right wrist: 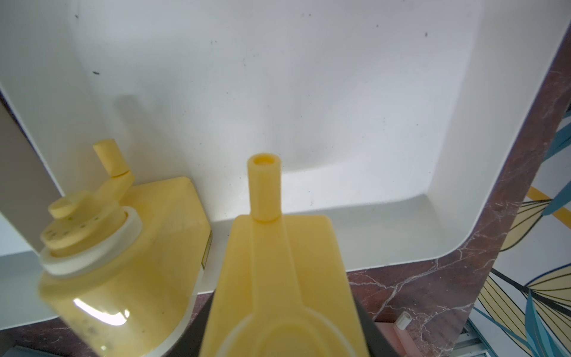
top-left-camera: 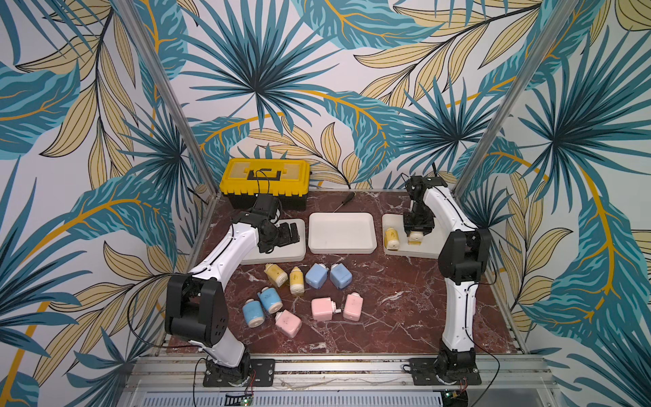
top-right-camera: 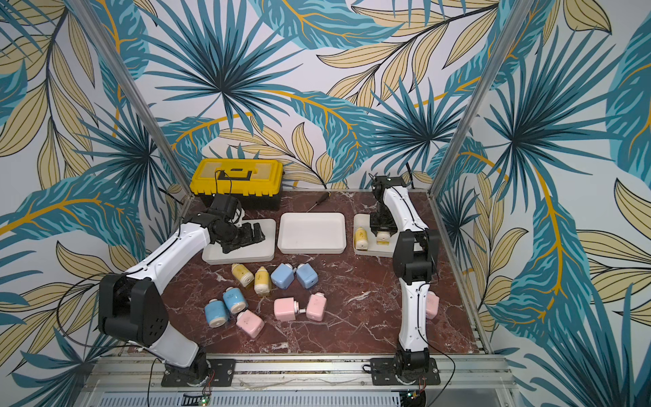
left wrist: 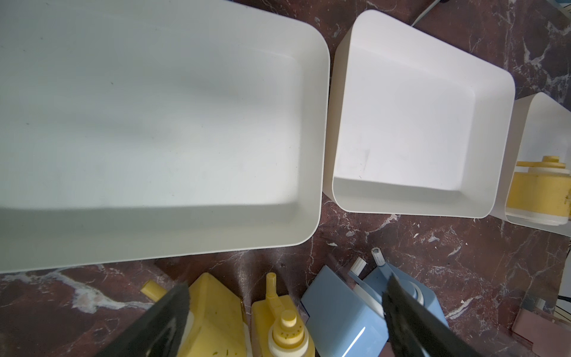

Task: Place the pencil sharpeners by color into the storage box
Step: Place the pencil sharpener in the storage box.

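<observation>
Three white storage box trays stand in a row: left (top-left-camera: 299, 252), middle (top-left-camera: 341, 232) and right (top-left-camera: 428, 251). My right gripper (top-left-camera: 416, 235) is shut on a yellow pencil sharpener (right wrist: 278, 262) just over the right tray, beside another yellow one (top-left-camera: 391, 238) lying in it. My left gripper (top-left-camera: 290, 234) hangs open and empty over the left tray. On the table lie two yellow sharpeners (top-left-camera: 276, 275), several blue ones (top-left-camera: 317, 276) and three pink ones (top-left-camera: 323, 308). Another pink one (top-right-camera: 432, 304) shows behind the right arm.
A closed yellow and black toolbox (top-left-camera: 265, 183) sits at the back left, with a screwdriver (top-left-camera: 347, 200) on the marble table beside it. Slanted metal posts (top-left-camera: 493, 141) frame the back corners.
</observation>
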